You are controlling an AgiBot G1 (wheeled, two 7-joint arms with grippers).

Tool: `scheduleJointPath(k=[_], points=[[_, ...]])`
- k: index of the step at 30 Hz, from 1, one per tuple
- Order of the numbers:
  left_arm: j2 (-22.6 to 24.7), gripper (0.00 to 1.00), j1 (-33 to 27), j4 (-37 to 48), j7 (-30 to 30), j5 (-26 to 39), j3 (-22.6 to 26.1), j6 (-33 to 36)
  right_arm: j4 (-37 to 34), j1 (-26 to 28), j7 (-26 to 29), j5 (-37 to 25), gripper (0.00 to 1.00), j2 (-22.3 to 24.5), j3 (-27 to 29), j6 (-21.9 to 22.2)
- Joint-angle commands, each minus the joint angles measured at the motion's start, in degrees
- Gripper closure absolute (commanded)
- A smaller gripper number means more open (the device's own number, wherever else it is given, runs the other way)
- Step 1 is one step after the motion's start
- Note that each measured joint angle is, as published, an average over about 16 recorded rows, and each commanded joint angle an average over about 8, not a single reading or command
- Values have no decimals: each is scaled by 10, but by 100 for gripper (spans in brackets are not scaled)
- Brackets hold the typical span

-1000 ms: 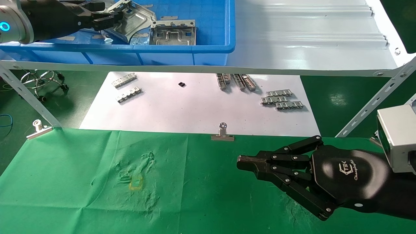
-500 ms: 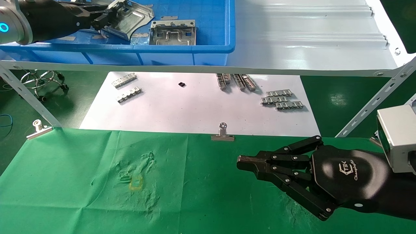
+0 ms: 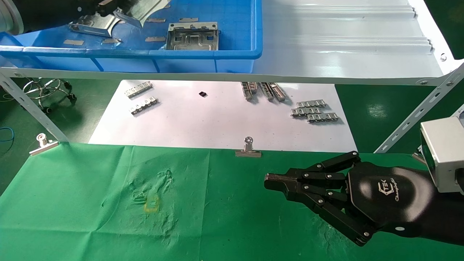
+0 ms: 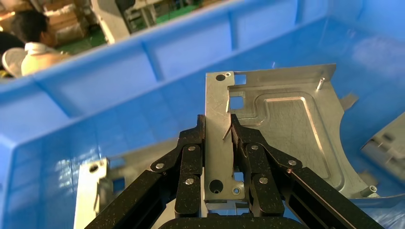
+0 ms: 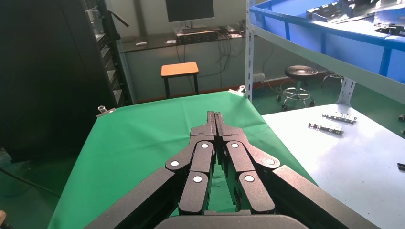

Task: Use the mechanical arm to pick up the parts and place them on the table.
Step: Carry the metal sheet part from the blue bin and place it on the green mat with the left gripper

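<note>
My left gripper [image 3: 113, 5] is at the far left, over the blue bin [image 3: 232, 34] on the shelf, and only partly in view. In the left wrist view the left gripper [image 4: 218, 128] is shut on the rim of a silver sheet-metal part [image 4: 286, 129], which it holds tilted above the bin floor; the part also shows in the head view [image 3: 146, 8]. A second part [image 3: 92, 24] lies under it and a third part [image 3: 193, 36] lies flat to its right. My right gripper [image 3: 269, 178] is shut and empty, well above the green table [image 3: 217, 224].
The white ribbed shelf [image 3: 344, 43] holds the bin. Below it a white paper sheet [image 3: 217, 119] carries small chain-like metal strips [image 3: 314, 111]. Binder clips [image 3: 248, 149] pin the cloth's far edge. A faint yellow mark [image 3: 152, 203] is on the cloth at the left.
My left gripper has shut on the part and risen a little with it, uncovering another part beneath. The right arm has not moved.
</note>
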Motion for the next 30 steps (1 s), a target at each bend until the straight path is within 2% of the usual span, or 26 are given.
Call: scheduleJointPath(k=[1,9,20,25,30], points=[[-4,100,-3,-2,1,-7,-5,10,0,0,0,0,100,0,0,0],[-38,100,-5,-21,33,-25,-16,131,0,0,0,0,100,0,0,0],[-95,100,13,-51,117,-44,-22,349,0,0,0,0,100,0,0,0],[-121,100,41,-97,161,-53,-10,383,0,0,0,0,100,0,0,0],[-160,100,98,-198,197,-93,24,388,0,0,0,0,100,0,0,0]])
